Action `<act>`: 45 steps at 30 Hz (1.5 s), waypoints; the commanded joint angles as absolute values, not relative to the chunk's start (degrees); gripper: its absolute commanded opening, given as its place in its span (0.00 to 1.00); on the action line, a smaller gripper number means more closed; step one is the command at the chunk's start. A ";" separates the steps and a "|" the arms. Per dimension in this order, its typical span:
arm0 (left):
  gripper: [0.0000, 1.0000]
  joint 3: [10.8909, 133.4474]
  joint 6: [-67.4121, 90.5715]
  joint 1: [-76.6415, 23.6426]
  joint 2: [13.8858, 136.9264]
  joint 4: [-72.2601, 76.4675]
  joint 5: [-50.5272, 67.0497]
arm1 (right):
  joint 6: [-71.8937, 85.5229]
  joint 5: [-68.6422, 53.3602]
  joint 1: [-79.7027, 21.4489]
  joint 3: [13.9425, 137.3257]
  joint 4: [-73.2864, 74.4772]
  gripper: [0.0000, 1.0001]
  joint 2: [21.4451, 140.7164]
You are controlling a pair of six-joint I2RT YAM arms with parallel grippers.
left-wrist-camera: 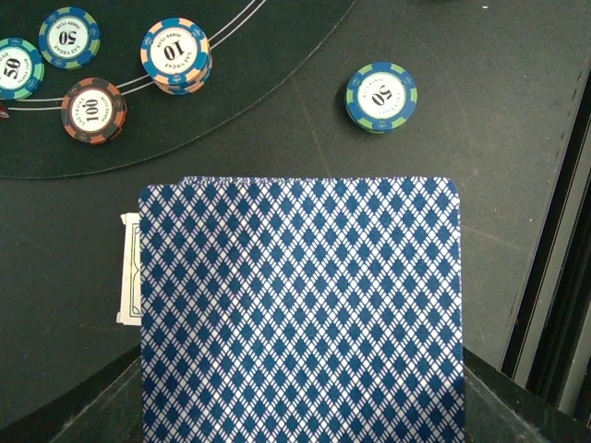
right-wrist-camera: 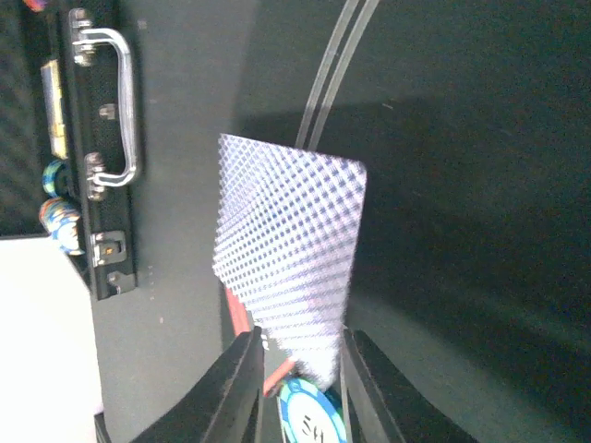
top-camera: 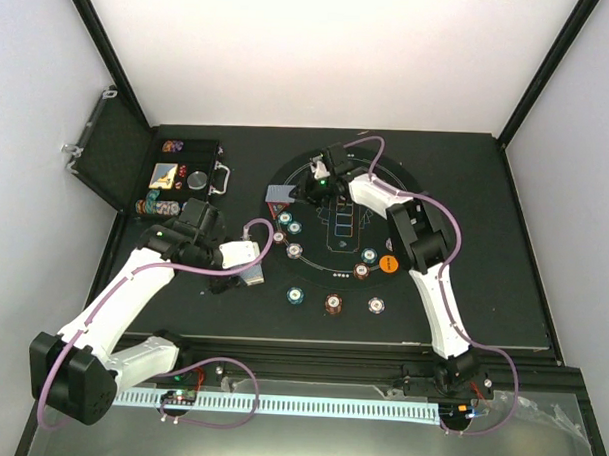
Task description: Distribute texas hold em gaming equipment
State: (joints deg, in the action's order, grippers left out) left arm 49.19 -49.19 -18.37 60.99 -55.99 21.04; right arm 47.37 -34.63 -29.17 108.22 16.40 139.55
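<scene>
My left gripper [top-camera: 245,264] is shut on a deck of blue-backed cards [left-wrist-camera: 300,314] and holds it over the table, left of the mat. A white card edge [left-wrist-camera: 129,268] sticks out at the deck's left side. My right gripper [right-wrist-camera: 300,383] is over the mat's left part with its jaws apart. A single blue-backed card [right-wrist-camera: 291,249] lies tilted with its near corner between the fingertips, above a teal chip [right-wrist-camera: 309,420]; that card also shows in the top view [top-camera: 278,194]. Striped chips lie around the mat rim [top-camera: 295,251], [top-camera: 334,304]. An orange button [top-camera: 387,262] lies at the right.
The round black mat [top-camera: 386,186] fills the table's middle. The open black case [top-camera: 112,161] with more chips stands at the back left, its metal handle [right-wrist-camera: 111,101] close to the card. A blue-green 50 chip [left-wrist-camera: 381,95] lies just off the mat.
</scene>
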 commanded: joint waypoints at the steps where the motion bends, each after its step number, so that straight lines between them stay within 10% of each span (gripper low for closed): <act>1: 0.02 50.86 -49.05 -18.02 60.88 -56.69 22.91 | 40.92 -29.87 -29.35 108.84 23.41 0.34 134.88; 20: 0.01 53.00 -48.29 -18.02 61.70 -56.44 23.89 | 57.42 -41.00 -42.83 56.42 -14.48 0.77 97.73; 45: 0.02 53.12 -48.67 -18.02 61.06 -56.87 23.86 | 72.87 -45.09 -52.26 50.69 -40.63 0.77 102.96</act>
